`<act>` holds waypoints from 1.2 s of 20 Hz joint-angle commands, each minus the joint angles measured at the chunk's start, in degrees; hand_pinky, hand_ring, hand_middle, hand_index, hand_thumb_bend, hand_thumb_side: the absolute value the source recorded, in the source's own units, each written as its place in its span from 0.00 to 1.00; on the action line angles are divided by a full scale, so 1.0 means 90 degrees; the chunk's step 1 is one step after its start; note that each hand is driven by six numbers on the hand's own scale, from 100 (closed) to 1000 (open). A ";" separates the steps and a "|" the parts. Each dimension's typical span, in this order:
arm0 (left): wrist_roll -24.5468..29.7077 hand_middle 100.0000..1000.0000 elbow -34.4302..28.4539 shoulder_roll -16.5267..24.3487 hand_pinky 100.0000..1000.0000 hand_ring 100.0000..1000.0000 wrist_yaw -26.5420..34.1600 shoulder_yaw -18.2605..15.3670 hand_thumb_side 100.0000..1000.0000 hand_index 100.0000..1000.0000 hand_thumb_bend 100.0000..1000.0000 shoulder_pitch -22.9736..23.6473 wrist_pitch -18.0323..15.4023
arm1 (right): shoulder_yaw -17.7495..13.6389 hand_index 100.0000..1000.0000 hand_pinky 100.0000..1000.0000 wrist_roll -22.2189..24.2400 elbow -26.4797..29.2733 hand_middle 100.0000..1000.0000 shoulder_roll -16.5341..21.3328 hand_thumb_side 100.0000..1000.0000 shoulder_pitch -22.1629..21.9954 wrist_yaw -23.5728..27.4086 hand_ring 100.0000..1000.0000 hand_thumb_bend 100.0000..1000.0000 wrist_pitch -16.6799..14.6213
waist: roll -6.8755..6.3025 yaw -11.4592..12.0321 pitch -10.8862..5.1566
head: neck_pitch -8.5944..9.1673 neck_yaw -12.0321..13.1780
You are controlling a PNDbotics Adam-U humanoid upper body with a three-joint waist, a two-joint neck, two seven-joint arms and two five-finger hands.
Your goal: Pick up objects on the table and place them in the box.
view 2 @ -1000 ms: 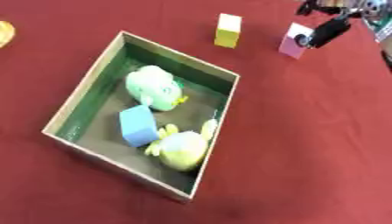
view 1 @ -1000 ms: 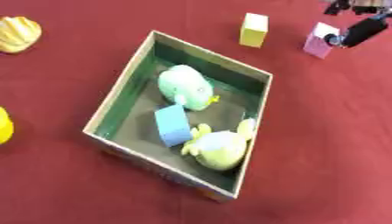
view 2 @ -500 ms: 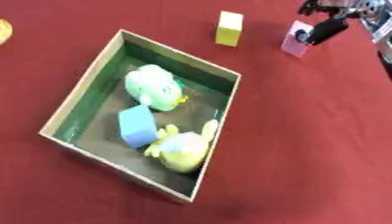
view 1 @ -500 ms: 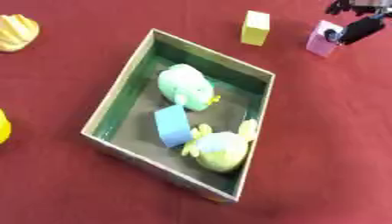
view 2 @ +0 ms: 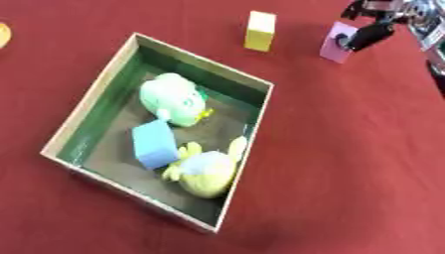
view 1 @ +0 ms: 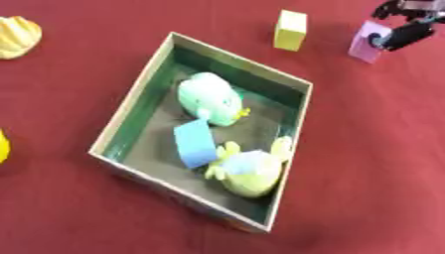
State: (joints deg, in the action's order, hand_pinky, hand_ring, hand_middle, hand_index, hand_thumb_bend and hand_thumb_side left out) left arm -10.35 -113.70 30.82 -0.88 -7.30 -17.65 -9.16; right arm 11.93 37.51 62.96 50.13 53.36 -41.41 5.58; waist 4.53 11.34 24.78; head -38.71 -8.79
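A shallow open box (view 1: 139,84) with a green inner lining sits in the middle of the red table. Inside it lie a pale green plush toy (view 1: 210,98), a blue cube (view 1: 195,144) and a yellow-green plush toy (view 1: 250,171). Beyond the box's far corner a yellow block (view 1: 291,30) stands upright. At the far right stands a pink block (view 1: 365,47), and my right hand (view 1: 407,33) reaches down from the upper right corner with its dark fingers spread open, one in front of that block and one beyond it. My left hand shows in no view.
A yellow ridged object (view 1: 17,35) lies at the far left, and another yellow object (view 1: 3,146) pokes in at the left edge. Red tablecloth (view 1: 365,149) stretches to the right of the box.
The pink block has not moved, with my right hand's fingers open at it. The box and its contents have not moved.
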 commanded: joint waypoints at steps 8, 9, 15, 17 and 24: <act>-0.0010 0.64 -0.0100 0.0200 0.77 0.58 0.0042 -0.0066 0.56 0.83 0.00 -0.0060 -0.0001 | -0.0113 0.95 0.89 0.0045 -0.0139 0.90 0.0087 0.46 0.0151 -0.0178 0.99 0.08 -0.0071 | -0.0037 0.0016 -0.0055 | 0.0133 -0.0031; -0.0009 0.64 -0.0100 0.0200 0.77 0.58 0.0044 -0.0066 0.56 0.83 0.00 -0.0060 -0.0001 | -0.0111 0.95 0.89 0.0050 -0.0155 0.90 0.0078 0.46 0.0153 -0.0193 0.99 0.08 -0.0079 | -0.0035 0.0022 -0.0048 | 0.0136 -0.0033; -0.0012 0.64 -0.0100 0.0203 0.77 0.58 0.0051 -0.0073 0.56 0.83 0.00 -0.0049 0.0006 | -0.0130 0.95 0.88 0.0104 -0.0101 0.88 0.0046 0.42 0.0174 -0.0087 0.97 0.00 -0.0144 | -0.0031 0.0034 -0.0020 | 0.0117 -0.0027; -0.0012 0.64 -0.0100 0.0204 0.77 0.58 0.0052 -0.0073 0.56 0.83 0.00 -0.0049 0.0005 | -0.0159 0.95 0.88 0.0118 -0.0017 0.88 0.0051 0.40 0.0189 0.0021 0.97 0.00 -0.0128 | -0.0025 0.0026 -0.0021 | 0.0104 -0.0020; -0.0003 0.64 -0.0100 0.0205 0.77 0.59 0.0051 -0.0068 0.56 0.83 0.00 -0.0065 0.0001 | -0.0094 0.94 0.87 0.0409 -0.0065 0.83 0.0050 0.29 0.0168 0.0044 0.96 0.07 -0.0136 | 0.0004 0.0030 -0.0018 | 0.0144 -0.0040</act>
State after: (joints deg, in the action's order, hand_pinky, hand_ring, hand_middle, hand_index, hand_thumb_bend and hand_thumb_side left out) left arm -10.35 -113.70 30.82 -0.47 -7.30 -17.70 -9.16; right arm 11.17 40.54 62.22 49.29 54.42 -40.98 4.49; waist 4.80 11.61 25.67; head -38.21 -8.98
